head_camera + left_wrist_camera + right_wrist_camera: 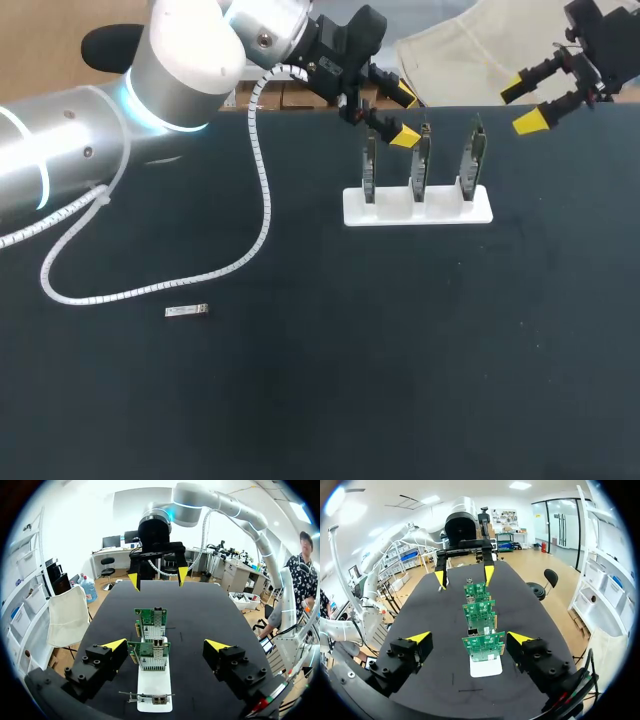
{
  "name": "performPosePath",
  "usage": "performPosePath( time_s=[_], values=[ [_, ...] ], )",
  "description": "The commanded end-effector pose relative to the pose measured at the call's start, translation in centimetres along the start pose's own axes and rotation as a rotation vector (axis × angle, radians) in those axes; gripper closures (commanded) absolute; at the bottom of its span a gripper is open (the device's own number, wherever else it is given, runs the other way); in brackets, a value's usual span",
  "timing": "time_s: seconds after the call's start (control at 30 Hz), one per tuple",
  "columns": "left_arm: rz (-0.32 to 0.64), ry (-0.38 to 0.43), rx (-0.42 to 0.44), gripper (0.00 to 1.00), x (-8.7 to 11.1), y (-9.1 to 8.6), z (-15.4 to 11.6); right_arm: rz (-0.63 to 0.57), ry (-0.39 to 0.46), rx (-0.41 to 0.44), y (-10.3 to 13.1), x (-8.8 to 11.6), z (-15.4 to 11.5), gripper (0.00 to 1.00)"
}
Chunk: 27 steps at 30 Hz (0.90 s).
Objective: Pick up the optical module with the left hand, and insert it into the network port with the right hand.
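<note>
The optical module, a small silver bar, lies alone on the black table at the left, far from both grippers. Three green network cards stand upright in a white stand at the back. My left gripper hangs open by the top of the middle card. My right gripper is open and empty, up and to the right of the stand. In the left wrist view the left gripper straddles the row of cards. In the right wrist view the right gripper faces the same row end-on.
The left arm's white corrugated cable droops onto the table and loops left, passing a little above the module. The table's back edge runs right behind the stand. Each wrist view shows the other gripper beyond the cards.
</note>
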<state>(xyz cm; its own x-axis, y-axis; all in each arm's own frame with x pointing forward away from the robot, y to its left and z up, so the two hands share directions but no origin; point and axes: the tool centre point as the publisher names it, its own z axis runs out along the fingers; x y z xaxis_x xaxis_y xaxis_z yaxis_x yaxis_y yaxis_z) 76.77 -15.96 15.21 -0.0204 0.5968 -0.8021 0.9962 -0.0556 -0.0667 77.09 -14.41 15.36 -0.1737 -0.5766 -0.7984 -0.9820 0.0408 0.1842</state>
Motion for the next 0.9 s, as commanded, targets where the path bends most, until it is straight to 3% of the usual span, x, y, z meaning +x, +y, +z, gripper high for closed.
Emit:
performPosePath(
  time_s=[0.03, 0.47, 0.77, 0.9],
  values=[
    [-0.002, 0.005, 0.003, 0.0, -0.1, 0.2, 0.0, 0.0, 0.0, -0.003, -0.1, 0.0, 0.0, 0.0],
    [0.073, -0.031, -0.038, 0.0, -1.9, 0.4, -1.6, 0.0, 0.0, -0.003, -0.1, 0.0, 0.0, 0.0],
    [0.153, 0.018, -0.243, 0.0, -3.4, -1.3, -9.6, 0.0, 0.0, -0.003, -0.1, 0.0, 0.0, 0.0],
    [0.192, 0.157, -0.317, 0.0, -3.2, -3.1, -13.6, 0.0, 0.0, -0.003, -0.1, 0.0, 0.0, 0.0]
  ],
)
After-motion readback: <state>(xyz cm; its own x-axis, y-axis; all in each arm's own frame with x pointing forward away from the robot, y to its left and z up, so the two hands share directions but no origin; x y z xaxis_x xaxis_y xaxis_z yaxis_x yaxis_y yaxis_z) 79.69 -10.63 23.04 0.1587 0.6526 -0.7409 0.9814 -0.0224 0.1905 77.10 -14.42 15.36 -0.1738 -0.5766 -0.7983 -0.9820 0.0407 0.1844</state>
